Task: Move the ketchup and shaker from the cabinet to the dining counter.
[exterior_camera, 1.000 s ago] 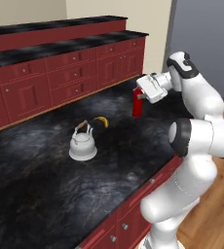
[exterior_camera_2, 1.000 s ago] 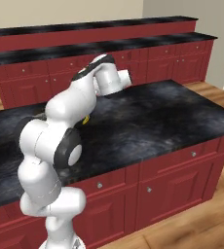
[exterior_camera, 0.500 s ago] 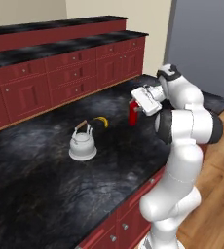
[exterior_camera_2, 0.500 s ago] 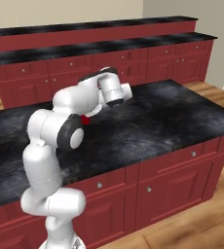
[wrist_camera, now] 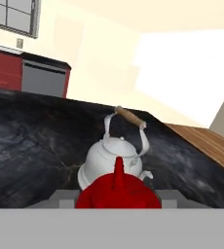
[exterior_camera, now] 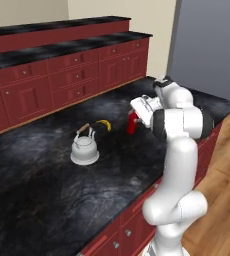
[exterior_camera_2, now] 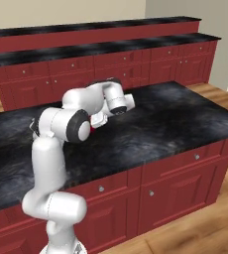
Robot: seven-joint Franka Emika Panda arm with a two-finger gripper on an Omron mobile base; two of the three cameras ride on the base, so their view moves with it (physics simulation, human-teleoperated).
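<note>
My gripper is shut on the ketchup, a slim red bottle held upright low over the black marbled dining counter. I cannot tell whether its base touches the stone. From the right base view the gripper is tucked behind my elbow, and only a sliver of the ketchup shows above the dining counter. In the hand view the ketchup and its pointed nozzle stand between the jaws. The shaker is out of view.
A silver kettle with a wooden handle stands left of the bottle, directly ahead as the kettle in the hand view. A yellow banana lies between them. Red base drawers line the far wall. A grey panel rises at right.
The arm has folded in and lowered. The ketchup has come down and slightly left toward the counter top, still in the gripper. Kettle and banana have not moved.
</note>
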